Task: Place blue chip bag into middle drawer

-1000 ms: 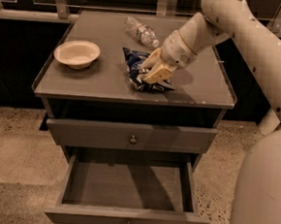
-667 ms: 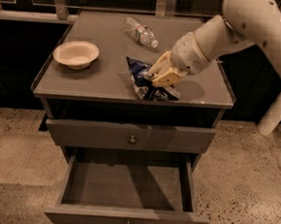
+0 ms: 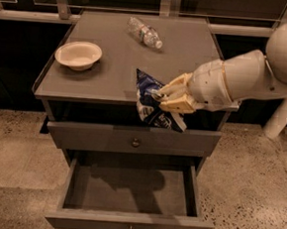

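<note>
A bowl (image 3: pixel 78 55) sits at the left of the counter (image 3: pixel 112 72) and a bottle (image 3: pixel 145 33) lies near its back edge, both well apart from the bag (image 3: pixel 151 112). The upper drawer (image 3: pixel 107 137) is shut. Nothing lies between the bag and the open drawer (image 3: pixel 125 222) below. The arm (image 3: pixel 245 77) reaches in from the right. The gripper (image 3: pixel 160 97) is clamped on the bag, which hangs at the counter's front edge.

White arm (image 3: pixel 235 79) reaching in from right, claw (image 3: pixel 164 96) mid-frame, pinched closed
</note>
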`<state>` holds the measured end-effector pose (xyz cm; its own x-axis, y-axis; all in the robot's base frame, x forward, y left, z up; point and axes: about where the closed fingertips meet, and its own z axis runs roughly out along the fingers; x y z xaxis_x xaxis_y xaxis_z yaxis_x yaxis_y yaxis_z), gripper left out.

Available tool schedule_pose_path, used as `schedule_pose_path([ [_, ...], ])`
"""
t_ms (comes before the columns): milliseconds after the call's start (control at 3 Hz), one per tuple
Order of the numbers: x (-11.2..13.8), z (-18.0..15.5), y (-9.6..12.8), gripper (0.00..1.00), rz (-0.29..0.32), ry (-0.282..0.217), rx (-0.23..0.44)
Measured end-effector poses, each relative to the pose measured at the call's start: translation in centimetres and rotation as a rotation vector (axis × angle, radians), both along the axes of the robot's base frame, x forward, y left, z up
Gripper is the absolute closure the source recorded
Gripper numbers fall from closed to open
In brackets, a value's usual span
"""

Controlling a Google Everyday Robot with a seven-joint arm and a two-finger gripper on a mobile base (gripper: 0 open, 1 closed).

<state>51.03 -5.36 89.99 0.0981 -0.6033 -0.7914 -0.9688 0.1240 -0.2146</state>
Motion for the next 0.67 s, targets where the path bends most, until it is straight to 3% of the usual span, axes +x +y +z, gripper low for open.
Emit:
schedule_pose_path([
  [333, -2.17, -3.42, -1.93, 1.00, -0.040, 0.069, -0.011],
  [667, -2.16, -3.23, -1.25, 1.00, -0.024, 0.062, -0.021],
])
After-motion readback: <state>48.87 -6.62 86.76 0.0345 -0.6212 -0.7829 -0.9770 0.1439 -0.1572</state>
